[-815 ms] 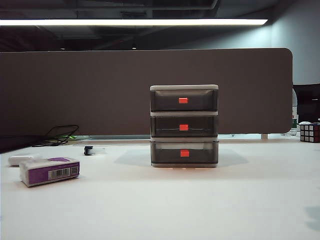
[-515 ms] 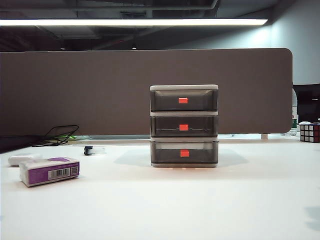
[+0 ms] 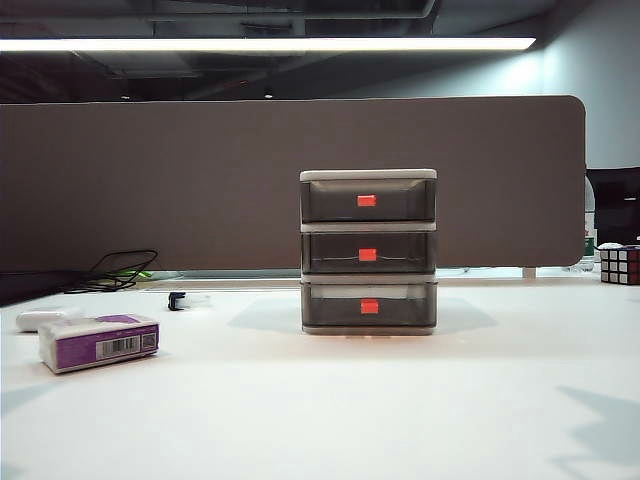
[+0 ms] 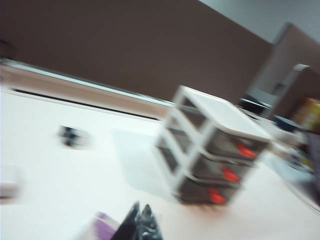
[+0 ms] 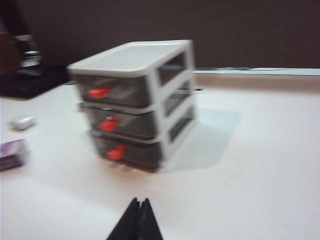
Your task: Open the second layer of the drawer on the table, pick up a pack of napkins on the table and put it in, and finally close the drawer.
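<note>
Two grippers sit nearest, each seen only by its own wrist camera: the left gripper (image 4: 140, 222) has its dark fingertips pressed together on nothing, hanging above the table with the purple pack lower down and off to the left of its tips, and the right gripper (image 5: 136, 220) is likewise pinched tight and empty, facing the cabinet from the other side. Neither arm appears in the exterior view; only faint shadows fall on the near corners of the table (image 3: 330, 410).

Next out, on the left of the exterior view, the pack of napkins (image 3: 99, 341) lies flat on the white top, barcode label facing forward, with a plain white oblong object (image 3: 40, 320) just behind it. Farther in, near the middle, stands the drawer (image 3: 368, 252): all three tiers look pushed home, and the second layer (image 3: 368, 254), with its red-orange handle, sits flush with the frame.

By my reading nothing of the task is done yet. Opening the middle tier, moving the pack into it and closing it all remain.

Beyond the cabinet a small black clip (image 3: 177, 300) and a loose cable (image 3: 118, 270) rest near the far edge, a Rubik's cube (image 3: 619, 265) stands at far right, and a dark partition panel (image 3: 200, 180) closes the room under a ceiling strip light (image 3: 265, 44).
</note>
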